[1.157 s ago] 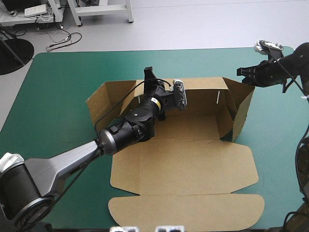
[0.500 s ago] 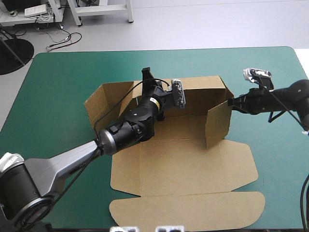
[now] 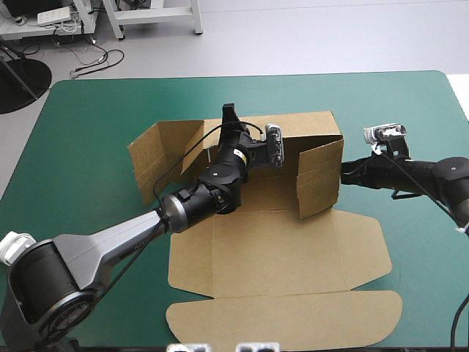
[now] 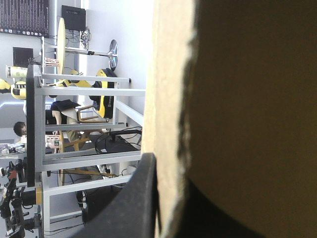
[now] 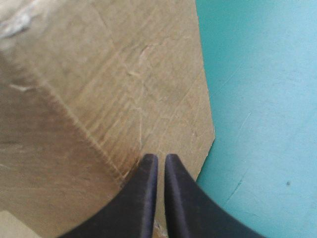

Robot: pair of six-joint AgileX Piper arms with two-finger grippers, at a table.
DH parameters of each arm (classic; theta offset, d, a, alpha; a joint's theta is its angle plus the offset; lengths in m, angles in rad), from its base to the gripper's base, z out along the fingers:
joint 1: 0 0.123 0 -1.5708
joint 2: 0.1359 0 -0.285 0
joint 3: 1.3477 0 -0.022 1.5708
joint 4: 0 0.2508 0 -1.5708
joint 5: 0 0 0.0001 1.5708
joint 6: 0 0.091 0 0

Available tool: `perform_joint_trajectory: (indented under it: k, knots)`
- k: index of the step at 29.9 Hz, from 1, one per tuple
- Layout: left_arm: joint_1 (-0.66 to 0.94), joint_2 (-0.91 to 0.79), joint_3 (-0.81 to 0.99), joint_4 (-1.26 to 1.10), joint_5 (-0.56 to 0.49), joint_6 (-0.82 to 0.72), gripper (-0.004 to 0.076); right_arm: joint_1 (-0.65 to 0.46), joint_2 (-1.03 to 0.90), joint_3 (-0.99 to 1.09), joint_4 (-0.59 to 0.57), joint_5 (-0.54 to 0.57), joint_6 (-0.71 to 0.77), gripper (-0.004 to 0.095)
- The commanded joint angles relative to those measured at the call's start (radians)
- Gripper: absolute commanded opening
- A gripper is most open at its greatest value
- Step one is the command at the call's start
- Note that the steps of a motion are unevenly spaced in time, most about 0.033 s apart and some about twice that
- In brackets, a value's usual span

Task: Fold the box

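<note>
The brown box lies open on the teal-green cover, its lid flat toward the near edge. Its back wall stands raised. My left gripper is shut on that wall's top edge; in the left wrist view the board runs between the fingers, one finger on each side of it. The right side wall stands turned inward. My right gripper is slightly open, and its tips press on that wall's outer face. The left side flap angles outward.
Bare teal-green cover surrounds the box on the left, far and right sides. The right arm reaches in low from the table's right edge. The lid's rounded front flap ends close to the table's near edge.
My right gripper has moved left against the box and swung the right side wall from splayed outward to turned inward. The left gripper kept its hold on the back wall.
</note>
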Motion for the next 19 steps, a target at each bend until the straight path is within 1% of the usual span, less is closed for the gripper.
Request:
perform_joint_trajectory:
  k: [1, 3, 4, 6, 9, 12, 15, 16, 17, 19]
  knots:
    - [-0.005, -0.026, -0.013, -0.028, 0.024, -0.025, -0.0010, 0.000, -0.057, -0.042, -0.032, 0.054, -0.019, 0.0225]
    - [-0.005, -0.026, -0.013, -0.020, 0.024, -0.027, -0.0010, 0.000, -0.067, -0.057, -0.071, 0.064, -0.029, 0.0327]
    - [-0.005, -0.026, -0.013, -0.014, 0.022, -0.030, -0.0010, 0.000, -0.067, -0.061, -0.077, 0.067, -0.038, 0.0361]
    - [-0.005, -0.026, -0.013, 0.007, 0.022, -0.061, -0.0010, 0.000, -0.067, -0.070, -0.077, 0.070, -0.063, 0.0395]
    - [-0.005, -0.026, -0.015, 0.036, 0.026, -0.105, -0.0010, 0.000, -0.055, -0.072, -0.027, 0.070, -0.072, 0.0400]
    - [-0.005, -0.032, -0.015, 0.047, 0.026, -0.107, -0.0010, 0.000, -0.044, -0.072, -0.019, 0.102, -0.079, 0.0400]
    - [-0.005, -0.032, -0.017, 0.055, 0.032, -0.107, -0.0010, 0.000, -0.044, -0.072, -0.026, 0.105, -0.079, 0.0400]
    - [-0.005, -0.032, -0.017, 0.052, 0.032, -0.109, -0.0010, 0.000, -0.044, -0.072, -0.018, 0.100, -0.086, 0.0400]
    - [-0.005, -0.032, -0.017, 0.060, 0.032, -0.143, -0.0010, 0.000, -0.043, -0.068, -0.007, 0.083, -0.104, 0.0400]
    - [-0.005, -0.032, -0.017, 0.059, 0.024, -0.147, -0.0010, 0.000, -0.035, -0.066, 0.005, 0.067, -0.118, 0.0400]
